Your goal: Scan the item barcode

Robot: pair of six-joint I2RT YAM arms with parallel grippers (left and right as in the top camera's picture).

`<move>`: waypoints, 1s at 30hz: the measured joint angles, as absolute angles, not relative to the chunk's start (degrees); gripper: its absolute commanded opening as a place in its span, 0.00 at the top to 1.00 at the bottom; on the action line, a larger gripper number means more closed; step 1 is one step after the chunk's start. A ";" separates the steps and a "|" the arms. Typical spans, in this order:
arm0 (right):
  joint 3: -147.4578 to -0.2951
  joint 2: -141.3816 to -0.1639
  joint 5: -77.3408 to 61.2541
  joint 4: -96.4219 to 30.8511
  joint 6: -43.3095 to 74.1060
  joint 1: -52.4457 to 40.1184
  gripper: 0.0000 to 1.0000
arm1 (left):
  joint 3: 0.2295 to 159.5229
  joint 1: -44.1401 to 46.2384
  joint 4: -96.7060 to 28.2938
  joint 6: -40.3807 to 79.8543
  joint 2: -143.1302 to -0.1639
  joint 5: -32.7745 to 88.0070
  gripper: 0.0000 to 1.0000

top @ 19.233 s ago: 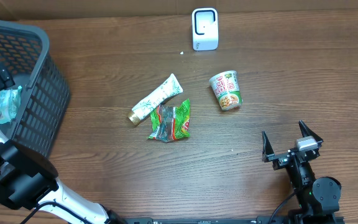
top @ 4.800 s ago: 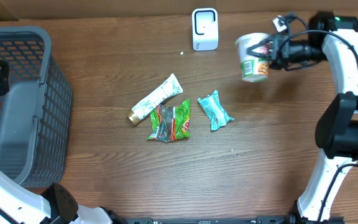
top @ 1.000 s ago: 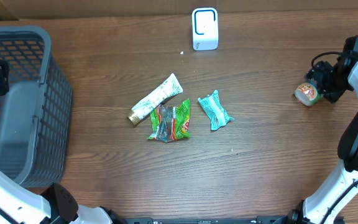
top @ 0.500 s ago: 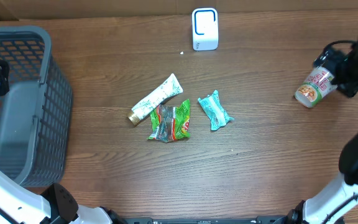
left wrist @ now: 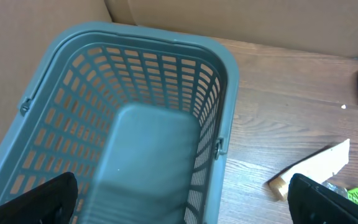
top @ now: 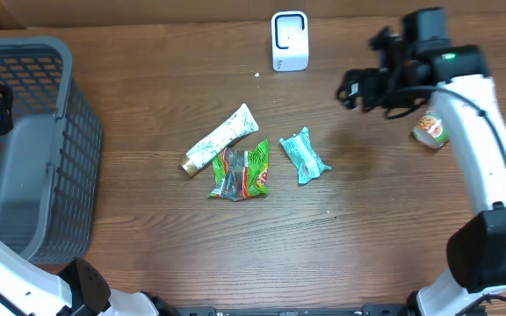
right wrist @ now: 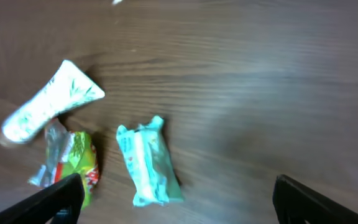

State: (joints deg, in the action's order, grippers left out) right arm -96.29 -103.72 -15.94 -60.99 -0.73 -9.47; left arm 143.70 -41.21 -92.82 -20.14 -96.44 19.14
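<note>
right jaws gape above table near teal packet.

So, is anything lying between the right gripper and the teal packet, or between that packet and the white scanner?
Nothing visible does. The right gripper hangs open over bare wood, up and to the right of the teal packet in the overhead view. The packet lies apart from the green snack packet, and only bare table separates it from the scanner.

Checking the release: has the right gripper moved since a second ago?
Yes. The right gripper has swung left, away from the cup, toward the scanner.
</note>
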 measured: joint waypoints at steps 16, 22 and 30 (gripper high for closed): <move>-93.49 -120.68 -24.36 -58.37 -1.23 -27.42 0.50 | 143.70 -41.21 -92.82 -20.12 -96.44 19.14 0.01; -93.41 -125.64 -20.99 -54.81 5.21 -29.12 0.54 | 143.70 -41.21 -92.82 -20.14 -96.44 19.14 0.01; -94.96 -126.15 -11.16 -52.62 14.57 -21.39 0.45 | 143.70 -41.21 -92.82 -20.12 -96.44 19.14 0.00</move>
